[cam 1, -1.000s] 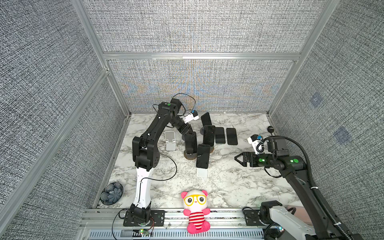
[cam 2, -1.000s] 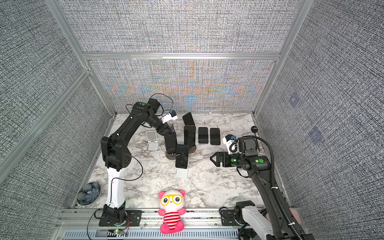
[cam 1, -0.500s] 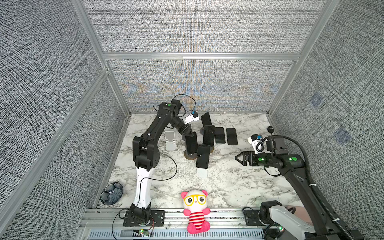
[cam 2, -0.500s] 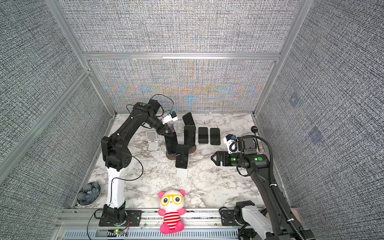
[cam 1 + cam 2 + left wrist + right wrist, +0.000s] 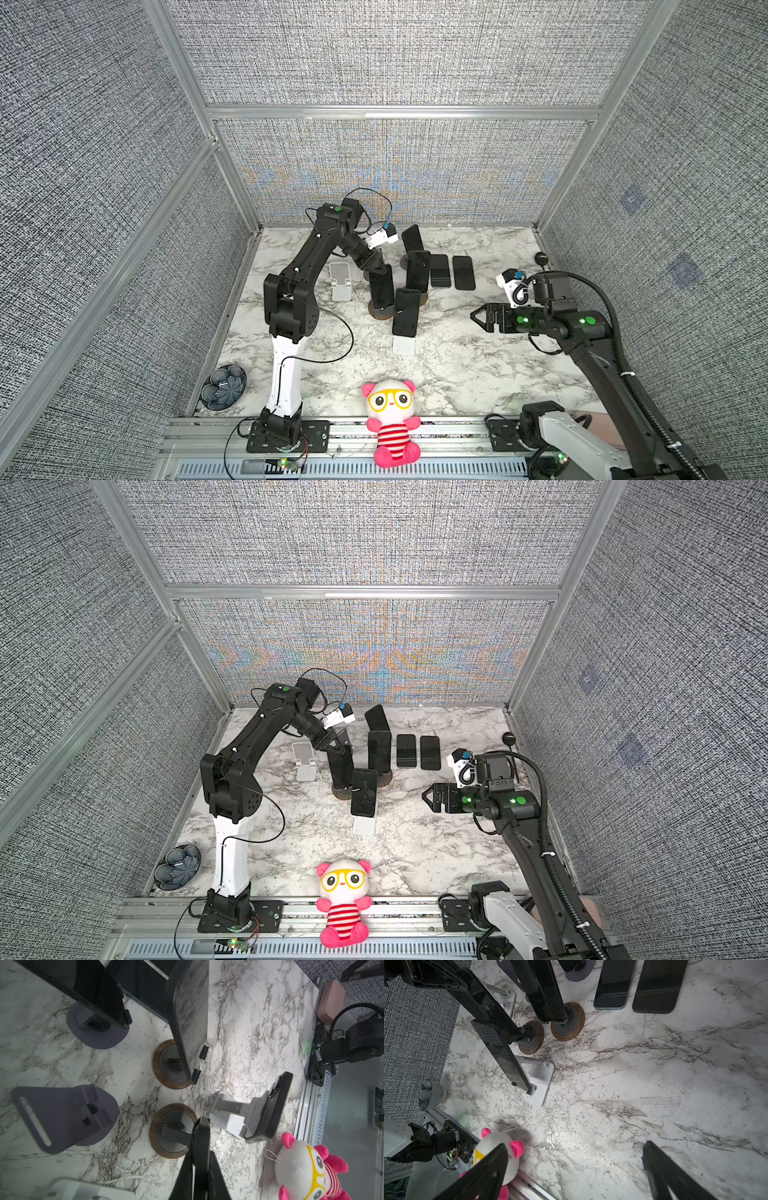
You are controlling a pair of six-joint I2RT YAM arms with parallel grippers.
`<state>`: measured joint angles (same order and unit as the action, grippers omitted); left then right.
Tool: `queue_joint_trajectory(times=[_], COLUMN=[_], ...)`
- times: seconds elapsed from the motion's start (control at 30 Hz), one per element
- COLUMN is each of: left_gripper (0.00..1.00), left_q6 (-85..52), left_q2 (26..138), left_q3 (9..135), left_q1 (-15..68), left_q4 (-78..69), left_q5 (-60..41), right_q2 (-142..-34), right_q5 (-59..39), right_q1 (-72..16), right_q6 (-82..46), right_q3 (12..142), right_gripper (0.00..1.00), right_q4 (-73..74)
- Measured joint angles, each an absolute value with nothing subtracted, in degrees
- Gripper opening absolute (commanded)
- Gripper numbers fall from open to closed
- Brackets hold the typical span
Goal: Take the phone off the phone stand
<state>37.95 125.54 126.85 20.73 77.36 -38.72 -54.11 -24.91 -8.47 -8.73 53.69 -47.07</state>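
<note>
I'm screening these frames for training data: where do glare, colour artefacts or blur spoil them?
Both top views: rainbow moiré across the back wall. Right wrist view: a bright glare patch washes out the table beside the plush toy; the right gripper looks soft. Left wrist view: the left gripper is dark and blurred; a standing phone's screen mirrors the marble.

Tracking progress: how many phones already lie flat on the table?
2, side by side, back of the table: teal-edged phone, then dark-edged phone on its right. None seems hidden.
</note>
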Motion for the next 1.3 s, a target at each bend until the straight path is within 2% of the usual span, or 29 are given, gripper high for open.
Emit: queue_joint_trajectory(times=[0.43,0.83,0.93,1.17,1.3], left_gripper=[0.0,0.0,0.0,0.01,0.0], left_q6=[32.18,7.2,-2.96,-31.14,-40.56], left_q2=[121.84,114.45,111.28,102.26,99.0], left_q3=[136.75,133.78,126.8,99.11,89.76], left_q1=[18.63,15.29,15.51,15.46,15.73], left_q4=[78.98,69.08,62.94,36.34,25.52], left_q5=[-39.64,-50.48,-53.45,-59.07,-61.52], right_q2=[-54.24,-59.09,-61.84,-69.08,-73.76], right_q5=[-24.93,-22.85,-21.23,-17.37,-15.97], right_q1=[-9.82,-17.45,-19.05,-19.92,-22.04], right_q6=[-8.6,-3.77,-1.02,5.19,9.37], right_q3=[54.11,64.1,68.45,78.76,85.12], right_gripper=[0.95,0.92,0.92,0.92,0.93], right_q4=[-45.5,-44.75,-45.65,-50.98,-54.37])
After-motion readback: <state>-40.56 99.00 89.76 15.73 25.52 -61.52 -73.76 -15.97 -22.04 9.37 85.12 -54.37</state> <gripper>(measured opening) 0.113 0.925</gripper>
